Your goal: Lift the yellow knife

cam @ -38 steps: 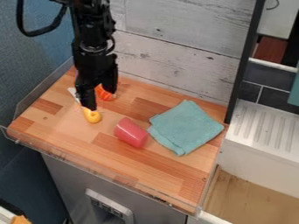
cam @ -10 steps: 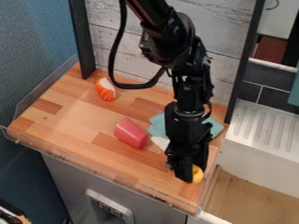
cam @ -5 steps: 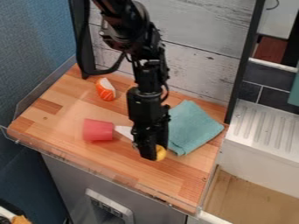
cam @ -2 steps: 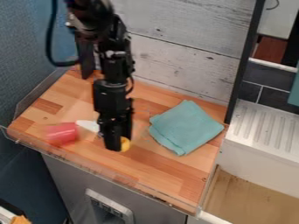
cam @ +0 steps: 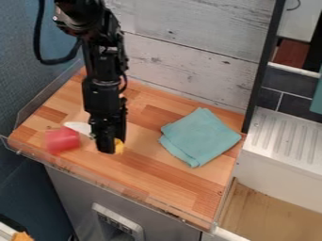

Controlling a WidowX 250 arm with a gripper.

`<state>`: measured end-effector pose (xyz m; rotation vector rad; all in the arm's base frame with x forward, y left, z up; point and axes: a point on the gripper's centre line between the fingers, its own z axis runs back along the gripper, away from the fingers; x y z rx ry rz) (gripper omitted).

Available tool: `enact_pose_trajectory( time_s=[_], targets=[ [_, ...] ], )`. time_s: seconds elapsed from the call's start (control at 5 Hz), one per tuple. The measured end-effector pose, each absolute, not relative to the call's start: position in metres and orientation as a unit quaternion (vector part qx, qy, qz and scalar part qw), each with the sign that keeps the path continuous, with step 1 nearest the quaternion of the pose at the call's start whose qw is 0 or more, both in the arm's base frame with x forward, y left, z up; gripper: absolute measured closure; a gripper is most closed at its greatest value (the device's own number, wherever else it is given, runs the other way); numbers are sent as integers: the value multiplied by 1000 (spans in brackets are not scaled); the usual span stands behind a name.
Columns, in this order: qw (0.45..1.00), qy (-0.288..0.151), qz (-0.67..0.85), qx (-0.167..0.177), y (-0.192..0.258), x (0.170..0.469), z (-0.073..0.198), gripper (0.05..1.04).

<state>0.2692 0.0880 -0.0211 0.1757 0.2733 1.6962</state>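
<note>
Yellow knife point(cam: 119, 147): seen at the left part of the worktop point(cam: 157, 176), toward the front edge. Pale blade point(cam: 78, 127) pointed at the left edge; clearance beneath cannot be told.
Pincer point(cam: 112, 148): judged closed on the yellow handle, with little gap between the fingers; the grip itself is mostly hidden.
Handling: judged light, stiff and not fragile, probably toy plastic; the smooth surface may be slippery. The blade may swing or droop if gripped at the far end.
Hold point: middle of the handle preferred, nearer the blade if tilting is observed.
Red cup point(cam: 61, 140): near the left corner, close by the blade; contact cannot be confirmed. Could be nudged, so a straight upward lift is advised.
Teal cloth point(cam: 200, 136): folded, by the right edge, well apart from the knife.
</note>
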Motion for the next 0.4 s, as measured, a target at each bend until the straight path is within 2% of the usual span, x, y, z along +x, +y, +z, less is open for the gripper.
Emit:
enact_pose_trajectory(
  time_s=[0.4],
  targets=[
    [660,91,742,77,104,284,-17,595]
  ],
)
